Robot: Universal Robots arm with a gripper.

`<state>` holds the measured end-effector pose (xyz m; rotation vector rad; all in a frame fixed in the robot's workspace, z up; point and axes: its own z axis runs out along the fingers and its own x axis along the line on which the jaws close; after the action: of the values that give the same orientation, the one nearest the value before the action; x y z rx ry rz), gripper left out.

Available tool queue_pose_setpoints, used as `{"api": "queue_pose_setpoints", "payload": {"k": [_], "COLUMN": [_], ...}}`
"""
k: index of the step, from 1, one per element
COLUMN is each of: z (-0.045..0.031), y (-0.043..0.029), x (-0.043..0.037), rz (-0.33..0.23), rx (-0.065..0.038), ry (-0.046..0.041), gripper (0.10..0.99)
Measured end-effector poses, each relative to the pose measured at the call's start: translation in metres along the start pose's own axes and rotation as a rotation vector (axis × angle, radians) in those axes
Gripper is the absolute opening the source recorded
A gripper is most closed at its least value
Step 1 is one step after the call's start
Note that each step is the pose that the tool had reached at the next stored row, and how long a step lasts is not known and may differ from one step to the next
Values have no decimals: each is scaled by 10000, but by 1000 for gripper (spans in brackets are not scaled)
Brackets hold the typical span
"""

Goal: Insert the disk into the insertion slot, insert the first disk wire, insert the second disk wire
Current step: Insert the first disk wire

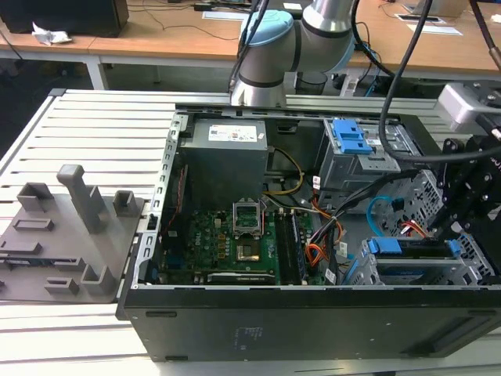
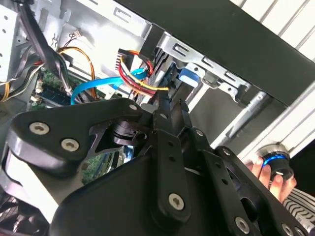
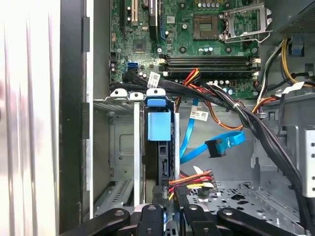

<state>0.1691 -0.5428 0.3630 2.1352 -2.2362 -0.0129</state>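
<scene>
At one corner of the case, the disk sat in its slot; the gripper looked part open near the first wire, which, I reckoned, needed squaring to the disk's rear before pressing home.

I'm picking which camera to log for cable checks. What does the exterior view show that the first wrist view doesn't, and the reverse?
Exterior view adds: the grey fixture tray beside the case, the arm's blue-capped joint, and the wooden desks behind.
First wrist view adds: the blue cable's dark plug, hanging unplugged, and the red-yellow-black wire plug.
Shared: the motherboard and the disk in its blue caddy, sitting in the insertion slot.
</scene>
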Motion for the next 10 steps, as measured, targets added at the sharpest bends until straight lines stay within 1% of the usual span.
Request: {"api": "queue_pose_setpoints", "payload": {"k": [1,3,4,5,6,7,8,10], "z": [-89,-164,-258,-317,-350,-426,-483,-519], "y": [4,7,10,13,14,17,19,21], "x": [3,5,8,10,11,13,15,16], "rz": [0,0,0,0,0,0,0,0], "rx": [0,0,0,0,0,0,0,0], "ry": [0,0,1,0,0,2,-1,1], "gripper": [235,235,235,235,235,235,235,235]}}
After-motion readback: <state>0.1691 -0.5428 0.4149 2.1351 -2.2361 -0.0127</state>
